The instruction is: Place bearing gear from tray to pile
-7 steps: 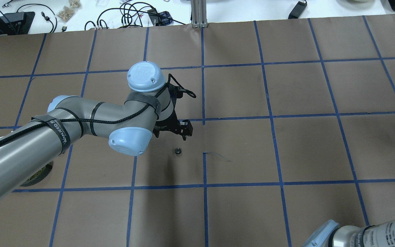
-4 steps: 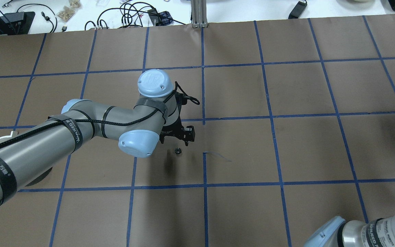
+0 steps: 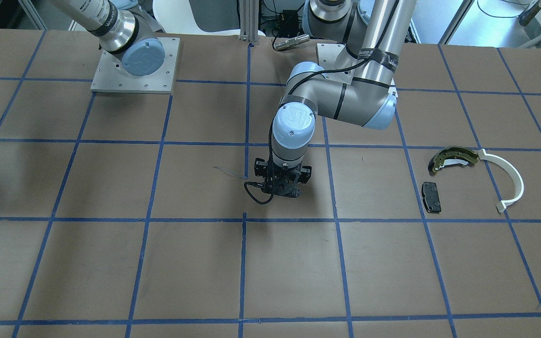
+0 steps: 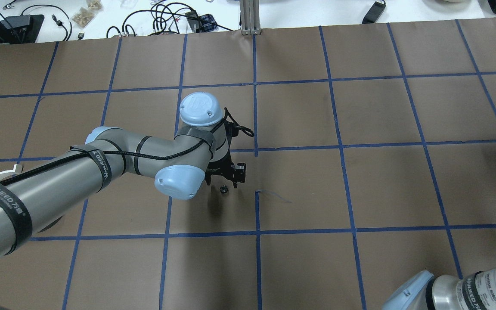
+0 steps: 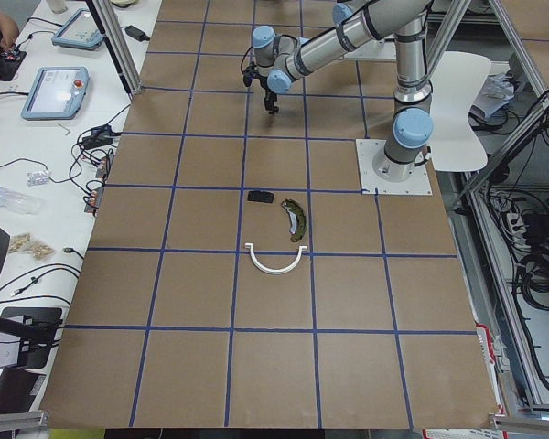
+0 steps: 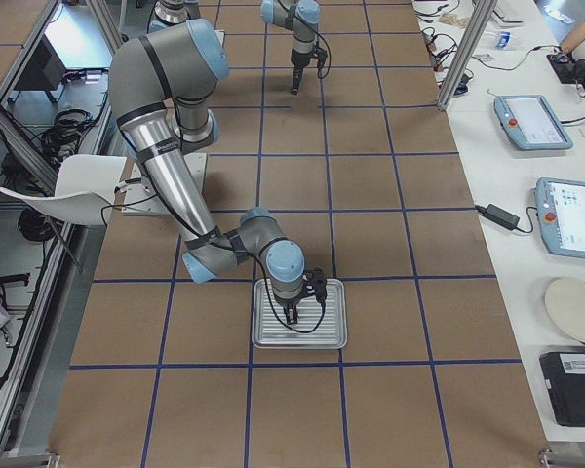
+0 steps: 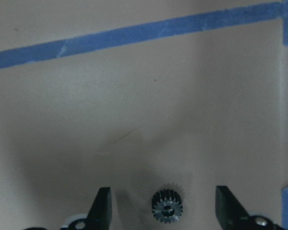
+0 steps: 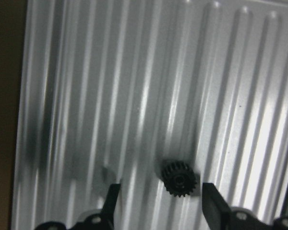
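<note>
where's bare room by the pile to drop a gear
Bare paper lies between the black pad and the left gripper, and on the pad's operator side. Tighter: the pocket between brake shoe, white arc and pad.

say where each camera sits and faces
Front: across the table, looking back; left gripper central.
Overhead: over the shoulders, looking forward-down; left arm, table gear.
Left side: table's end, pile nearest; left arm.
Right side: opposite end; right gripper over tray.
Left wrist: down past fingertips on table gear, as overhead.
Right wrist: down on tray gear; tray as right side.
</note>
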Motion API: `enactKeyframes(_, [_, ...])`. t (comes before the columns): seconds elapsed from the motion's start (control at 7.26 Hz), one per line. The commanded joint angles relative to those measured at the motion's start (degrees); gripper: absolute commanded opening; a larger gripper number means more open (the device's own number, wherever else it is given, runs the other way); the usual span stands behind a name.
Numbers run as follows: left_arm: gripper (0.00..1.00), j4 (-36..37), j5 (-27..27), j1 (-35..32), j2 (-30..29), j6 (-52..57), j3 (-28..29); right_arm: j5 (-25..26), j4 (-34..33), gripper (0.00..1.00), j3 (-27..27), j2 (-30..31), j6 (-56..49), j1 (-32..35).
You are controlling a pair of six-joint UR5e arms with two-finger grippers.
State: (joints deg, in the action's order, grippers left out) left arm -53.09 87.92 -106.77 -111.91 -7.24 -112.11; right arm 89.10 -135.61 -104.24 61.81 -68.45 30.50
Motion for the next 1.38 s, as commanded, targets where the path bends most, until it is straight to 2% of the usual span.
enactKeyframes(0.0, [0.73, 0.0, 0.2, -0.2, -0.1, 0.0, -0.9, -1.0, 0.1, 0.52, 1.7, -0.8, -1.3, 0.0])
enactKeyframes(0.14, [0.51, 0.0, 0.2, -0.2, -0.1, 0.1, -0.8, -1.0, 0.3, 0.5, 1.9, -0.9, -1.3, 0.0])
enactKeyframes(0.28, [0.25, 0.1, 0.4, -0.2, -0.1, 0.0, -0.7, -1.1, 0.3, 0.39, 1.9, -1.2, -1.3, 0.0])
enactKeyframes(0.41, [0.04, 0.1, 0.4, -0.2, -0.1, 0.1, -0.5, -1.1, 0.3, 0.36, 1.9, -1.4, -1.3, 0.0])
enactKeyframes(0.55, [0.0, 0.2, 0.5, -0.1, -0.1, 0.2, -0.2, -1.0, 0.4, 0.29, 2.0, -1.4, -1.4, 0.0])
enactKeyframes(0.69, [0.0, 0.0, 0.4, 0.5, 1.2, 0.6, 0.3, -1.0, 0.4, 0.12, 2.0, -1.3, -1.4, 0.0])
enactKeyframes(0.83, [0.0, -1.9, 0.6, 1.2, 2.0, 1.1, 2.8, -0.9, 0.8, 0.0, 2.0, -1.2, -1.3, 0.1])
enactKeyframes(1.1, [0.0, -13.6, 1.9, 7.8, 2.5, 8.5, 11.7, -0.9, 1.2, 0.0, 1.6, 2.1, -0.4, 2.1])
enactKeyframes(1.24, [0.0, -17.5, 5.3, 12.7, 2.6, 13.2, 14.8, 0.0, 3.4, 0.0, 1.2, 5.5, 3.7, 6.8])
